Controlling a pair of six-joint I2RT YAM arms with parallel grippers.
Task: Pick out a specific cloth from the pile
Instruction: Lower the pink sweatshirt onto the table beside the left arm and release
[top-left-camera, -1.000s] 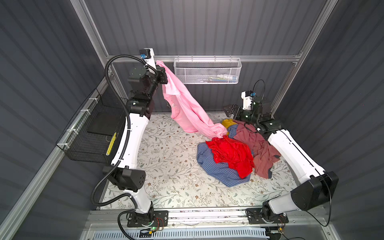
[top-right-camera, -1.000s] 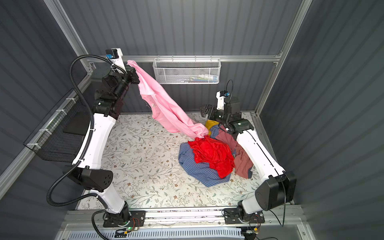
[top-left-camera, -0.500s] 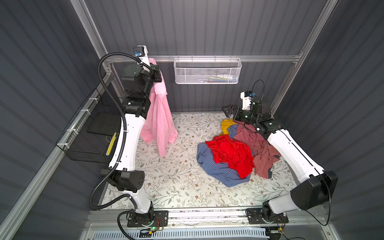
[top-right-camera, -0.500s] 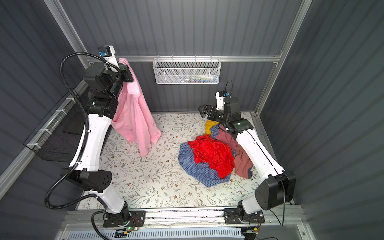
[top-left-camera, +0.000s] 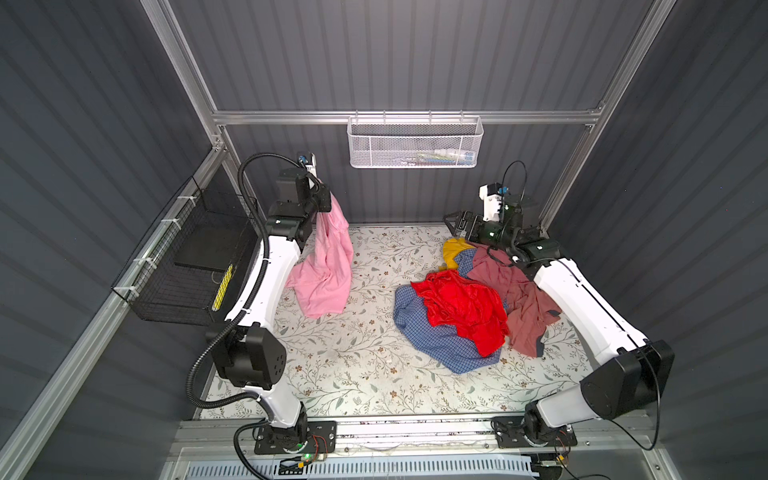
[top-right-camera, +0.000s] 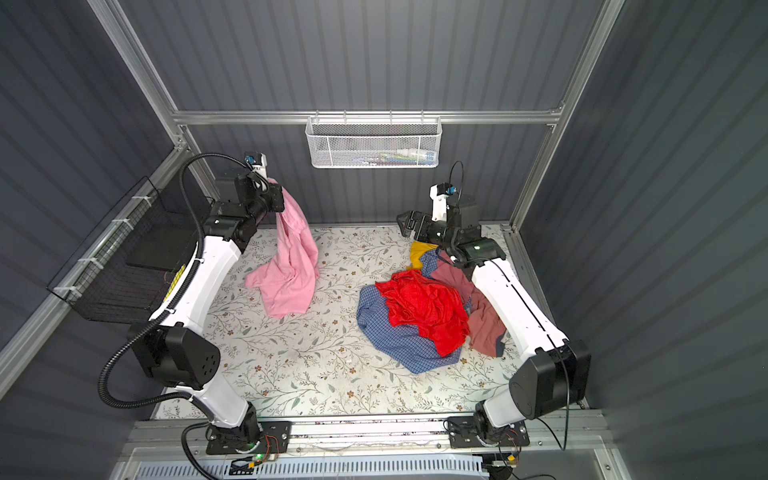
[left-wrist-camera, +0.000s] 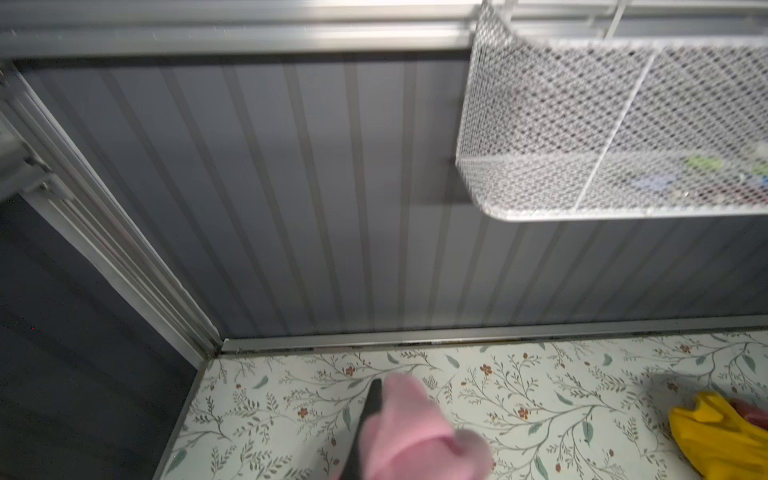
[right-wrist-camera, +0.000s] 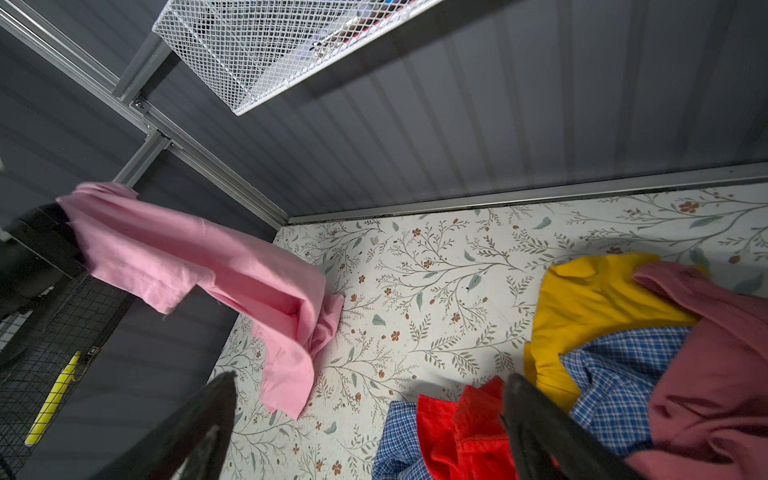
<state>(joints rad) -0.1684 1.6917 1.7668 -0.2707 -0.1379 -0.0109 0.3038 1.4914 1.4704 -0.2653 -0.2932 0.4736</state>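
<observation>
Left pincer (top-left-camera: 325, 202), clamped on the cloth (top-left-camera: 328, 270), holds it far-left to keep it apart from the pile (top-left-camera: 457, 309); right pincer (top-left-camera: 454, 222) gapes, empty.

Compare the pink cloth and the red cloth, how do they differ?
The pink cloth hangs from the shut left gripper, lower end bunched on the table; the red cloth lies free, ungripped.
The pink cloth is alone; the red cloth tops the pile.
The pink cloth drapes long; the red cloth is crumpled.
Both are soft, wrinkled fabric.
</observation>
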